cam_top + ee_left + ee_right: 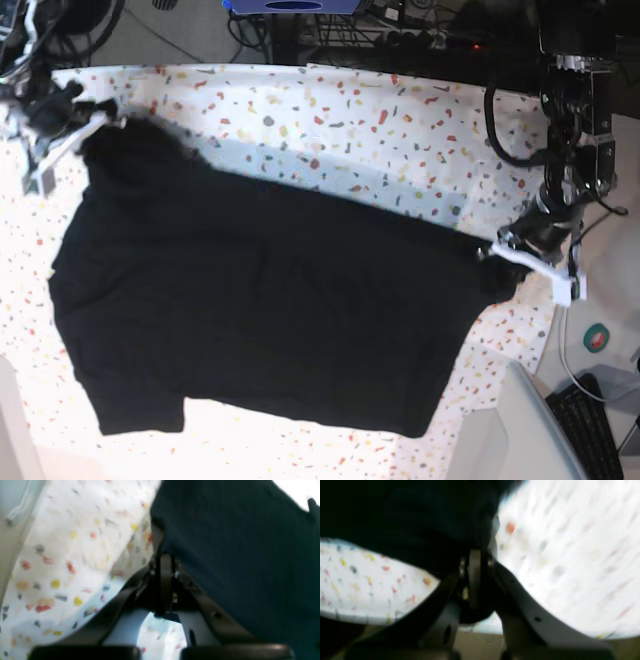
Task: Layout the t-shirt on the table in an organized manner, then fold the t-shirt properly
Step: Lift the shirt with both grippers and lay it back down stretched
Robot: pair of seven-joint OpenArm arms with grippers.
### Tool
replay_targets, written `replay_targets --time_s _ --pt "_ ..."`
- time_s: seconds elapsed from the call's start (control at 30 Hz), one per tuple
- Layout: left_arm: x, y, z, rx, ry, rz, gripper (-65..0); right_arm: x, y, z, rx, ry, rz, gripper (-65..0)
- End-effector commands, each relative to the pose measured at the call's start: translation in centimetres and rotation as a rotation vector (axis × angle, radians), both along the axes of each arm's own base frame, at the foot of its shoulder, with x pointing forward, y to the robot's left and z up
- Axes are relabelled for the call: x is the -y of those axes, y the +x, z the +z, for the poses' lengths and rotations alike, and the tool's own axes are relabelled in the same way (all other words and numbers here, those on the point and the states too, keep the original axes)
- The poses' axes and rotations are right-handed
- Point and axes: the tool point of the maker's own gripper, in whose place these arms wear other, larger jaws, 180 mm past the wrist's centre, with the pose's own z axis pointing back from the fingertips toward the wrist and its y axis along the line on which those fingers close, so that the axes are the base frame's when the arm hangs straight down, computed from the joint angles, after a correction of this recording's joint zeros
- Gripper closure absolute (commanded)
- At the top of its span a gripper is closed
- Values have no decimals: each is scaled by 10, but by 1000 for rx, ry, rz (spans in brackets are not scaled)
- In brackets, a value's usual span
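Speckled terrazzo-print table (pixel 400 120) bears soft, matte black t-shirt (pixel 260 310).

Beyond my workspace I see a tangle of dark cables (pixel 300 30) under a blue object (pixel 290 5). To one side a roll of tape (pixel 598 338) and a black keyboard (pixel 590 420) rest in bright light.

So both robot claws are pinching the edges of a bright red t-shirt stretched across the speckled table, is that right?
Almost. The t-shirt is black, not red, as the base view shows plainly. The rest holds: the left gripper and the right gripper are each shut on an edge of it, and it hangs stretched between them over the speckled table.
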Motion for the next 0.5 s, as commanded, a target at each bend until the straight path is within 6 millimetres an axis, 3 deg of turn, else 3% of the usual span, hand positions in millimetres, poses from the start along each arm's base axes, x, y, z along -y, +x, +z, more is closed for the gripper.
replay_targets --time_s 0.0,0.13,0.37,0.47 --pt "-1 19 29 81 10 -5 0 14 25 22 72 -45 8 0" --pt "6 53 65 136 -5 -28 0 41 81 64 136 -115 18 0" --pt "74 107 116 240 -43 -172 0 91 180 139 285 -174 -20 0" --pt "98 129 140 291 -64 -203 0 109 207 164 315 -201 -23 0"
